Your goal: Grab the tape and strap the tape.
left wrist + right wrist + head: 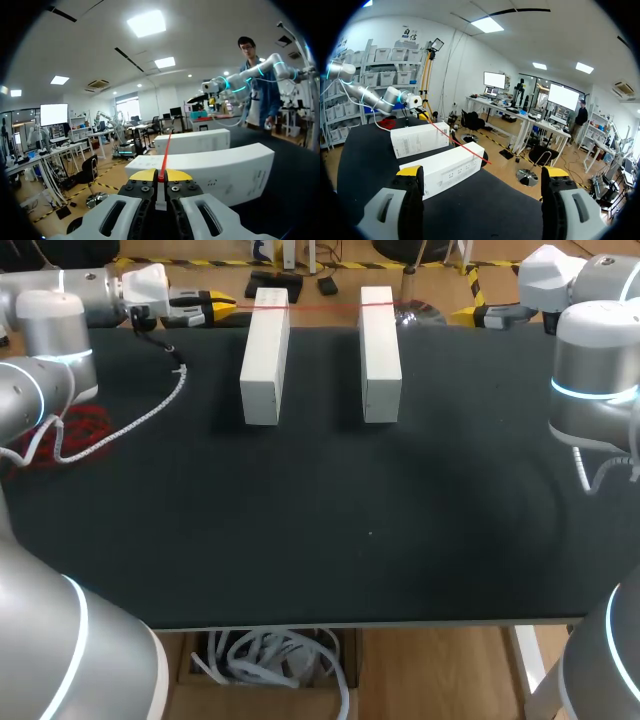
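Note:
A thin red tape [320,308] runs taut along the table's far edge, over the far ends of two white boxes [265,355] [380,352]. My left gripper [222,308] is at the far left, shut on one end of it. In the left wrist view the tape [165,152] leaves the pinched yellow tips [161,176] and passes over both boxes [220,167]. My right gripper [470,314] hangs at the far right, open and empty. In its wrist view the tape [465,147] ends loose past the nearer box [445,167], ahead of the spread gripper [482,175].
Both boxes lie side by side, lengthwise, on the black table [350,520]. A red mesh bundle [75,430] and a white braided cable [150,415] lie at the left edge, beside my left arm.

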You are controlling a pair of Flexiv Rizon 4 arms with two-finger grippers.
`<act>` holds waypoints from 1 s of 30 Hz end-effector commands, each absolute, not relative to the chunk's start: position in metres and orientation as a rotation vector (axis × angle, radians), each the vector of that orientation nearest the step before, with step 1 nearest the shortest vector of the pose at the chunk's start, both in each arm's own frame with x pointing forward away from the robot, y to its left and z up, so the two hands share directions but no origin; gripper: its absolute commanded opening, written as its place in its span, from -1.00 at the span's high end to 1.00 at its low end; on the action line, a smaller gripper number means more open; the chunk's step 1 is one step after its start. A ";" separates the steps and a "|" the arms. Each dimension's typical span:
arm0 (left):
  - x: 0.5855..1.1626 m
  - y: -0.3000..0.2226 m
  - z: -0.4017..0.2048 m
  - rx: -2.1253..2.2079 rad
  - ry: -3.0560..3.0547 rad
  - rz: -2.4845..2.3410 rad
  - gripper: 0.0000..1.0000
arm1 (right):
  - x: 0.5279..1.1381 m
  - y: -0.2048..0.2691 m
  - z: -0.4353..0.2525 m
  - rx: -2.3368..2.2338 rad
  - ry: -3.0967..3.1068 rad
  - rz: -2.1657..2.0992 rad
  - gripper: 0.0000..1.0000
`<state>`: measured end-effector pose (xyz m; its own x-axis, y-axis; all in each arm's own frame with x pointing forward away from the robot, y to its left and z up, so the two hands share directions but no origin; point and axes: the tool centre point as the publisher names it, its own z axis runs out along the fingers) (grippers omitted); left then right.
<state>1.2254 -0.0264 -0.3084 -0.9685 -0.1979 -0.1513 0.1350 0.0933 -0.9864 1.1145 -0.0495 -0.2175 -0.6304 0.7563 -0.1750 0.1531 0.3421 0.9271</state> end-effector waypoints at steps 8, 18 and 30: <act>1.229 -0.030 -0.312 0.943 2.525 -2.258 1.00 | 1.114 -0.050 -0.217 0.793 2.008 1.292 -1.00; 1.219 -0.044 -0.293 1.043 2.369 -2.330 1.00 | 1.114 -0.050 -0.217 0.793 2.008 1.292 -1.00; 1.193 -0.050 -0.241 0.959 2.004 -2.576 1.00 | 1.114 -0.050 -0.217 0.793 2.008 1.292 -1.00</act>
